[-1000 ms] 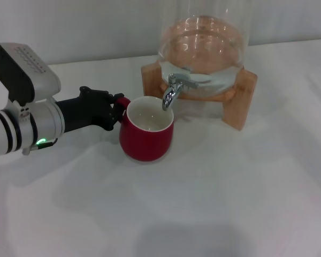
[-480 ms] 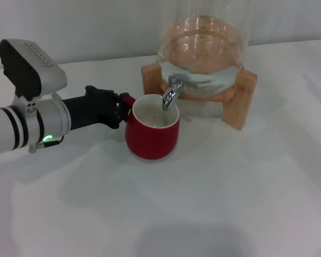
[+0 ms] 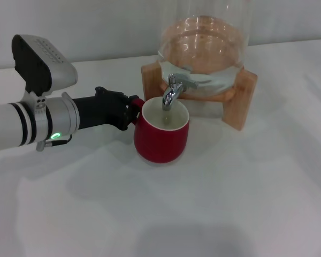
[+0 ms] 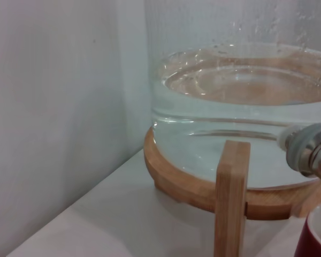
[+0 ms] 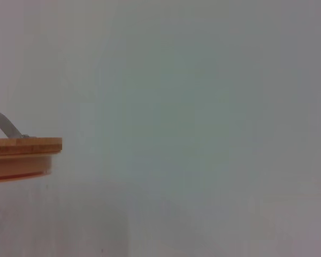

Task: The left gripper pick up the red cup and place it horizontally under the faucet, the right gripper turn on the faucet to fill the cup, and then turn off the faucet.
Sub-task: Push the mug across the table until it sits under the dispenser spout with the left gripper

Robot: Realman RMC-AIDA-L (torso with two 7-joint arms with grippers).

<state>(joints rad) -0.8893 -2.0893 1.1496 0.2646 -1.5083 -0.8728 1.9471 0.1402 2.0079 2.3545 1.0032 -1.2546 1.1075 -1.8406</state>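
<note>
The red cup (image 3: 161, 140) is held upright just over the white table (image 3: 230, 203), its white inside open directly below the spout of the chrome faucet (image 3: 170, 94). My left gripper (image 3: 132, 112) reaches in from the left and is shut on the cup's small handle. In the left wrist view, part of the faucet (image 4: 309, 153) shows, and the cup's rim (image 4: 316, 240) sits in a corner. No water stream is visible. The right gripper is out of view.
The faucet belongs to a glass water dispenser (image 3: 203, 48) resting on a wooden stand (image 3: 242, 99) behind the cup. The right wrist view holds only a round wooden lid (image 5: 21, 152) against a pale wall.
My left arm has carried the cup to the right, from off-centre under the spout to directly under it.
</note>
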